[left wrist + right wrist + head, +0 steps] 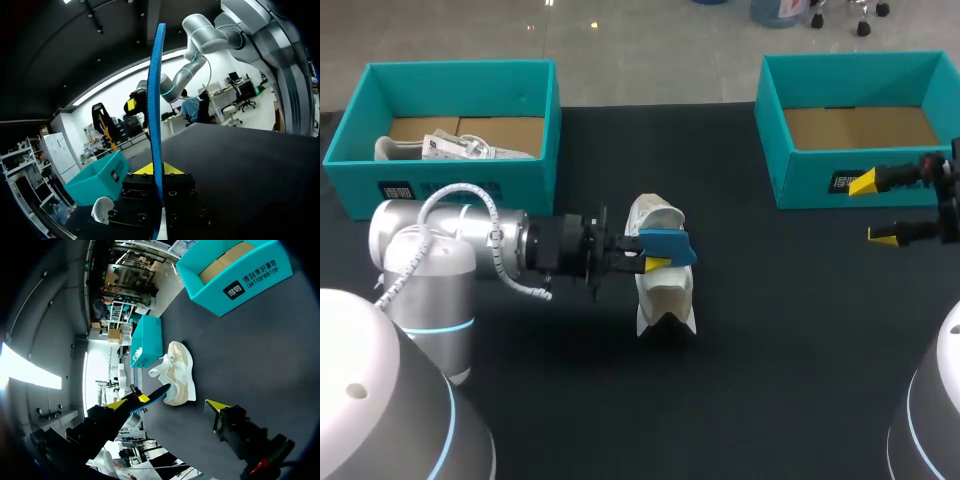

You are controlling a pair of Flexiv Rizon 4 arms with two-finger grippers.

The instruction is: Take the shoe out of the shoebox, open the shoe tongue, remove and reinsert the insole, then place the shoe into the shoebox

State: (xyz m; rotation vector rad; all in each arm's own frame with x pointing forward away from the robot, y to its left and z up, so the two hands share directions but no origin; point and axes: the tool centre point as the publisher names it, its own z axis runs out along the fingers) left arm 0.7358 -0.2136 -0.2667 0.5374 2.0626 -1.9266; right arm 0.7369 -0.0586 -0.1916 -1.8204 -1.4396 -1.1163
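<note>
Head view, shoe: pale shoe [665, 292] on the black table [770, 380], centre of frame, out of both boxes.
Head view, insole: blue insole [670, 245] crosses over the shoe's middle. I cannot tell whether it touches the shoe.
Head view, left gripper: left gripper [650, 262] comes in from the left, pinched narrow on the insole's near end.
Head view, right gripper: right gripper [873, 210] at the right edge, fingers wide, empty, well apart from the shoe.
Head view, boxes: left box [535, 150] upper left holds a second shoe [450, 148]. Right box [790, 180] upper right shows only its cardboard floor.

Left wrist view, insole: insole [156, 100] stands on edge, running straight out ahead of the left gripper [155, 172], clamped between both fingers. It holds its line and looks fairly stiff along its length.

Right wrist view, shoe: shoe [181, 372] lies ahead of the right gripper [167, 404], opening towards the insole [156, 391].
Right wrist view, fingers: spread wide, nothing between them.

Handling, insole (judgement): thin, light, probably foam. It should bend across its width and could slip in a tip pinch. Hold it at the heel end and feed the toe end in first.
Handling, shoe (judgement): light, soft upper, firmer sole. It is likely to slide on the table when pushed, so brace the heel rim or side wall with the free gripper.
</note>
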